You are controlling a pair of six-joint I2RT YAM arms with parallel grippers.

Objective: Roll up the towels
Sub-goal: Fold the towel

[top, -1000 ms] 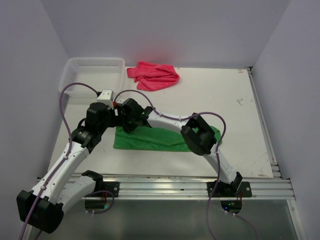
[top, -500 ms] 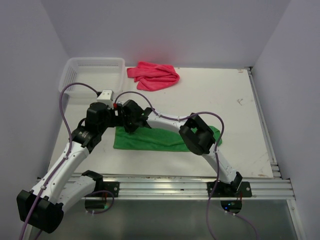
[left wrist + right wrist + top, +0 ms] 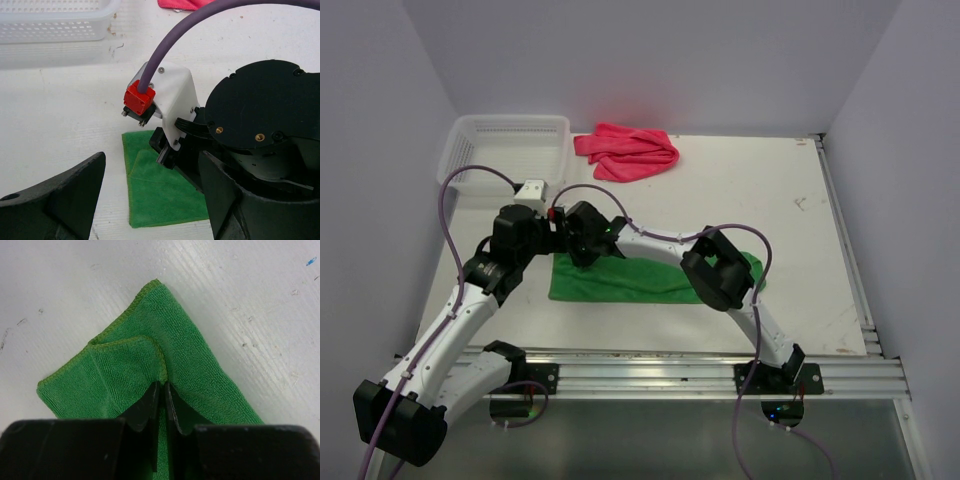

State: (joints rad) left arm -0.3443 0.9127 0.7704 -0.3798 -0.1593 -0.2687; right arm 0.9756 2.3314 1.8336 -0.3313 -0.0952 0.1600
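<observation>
At the left end of the green towel (image 3: 640, 282), the right gripper (image 3: 160, 389) is clamped on a small raised fold of cloth; the left gripper (image 3: 150, 172) hovers just beside it, jaws apart and empty. That towel lies flat on the tabletop (image 3: 770, 200) and the pink-red towel (image 3: 628, 150) sits bunched at the far edge, so rolling seems barely begun, both left to do.

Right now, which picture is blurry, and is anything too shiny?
Right wrist view: green towel sharp, right gripper up close fuzzy. Left wrist view: the near fingers blur too. Top view: no glare, but the pink towel looks overly bright.
</observation>
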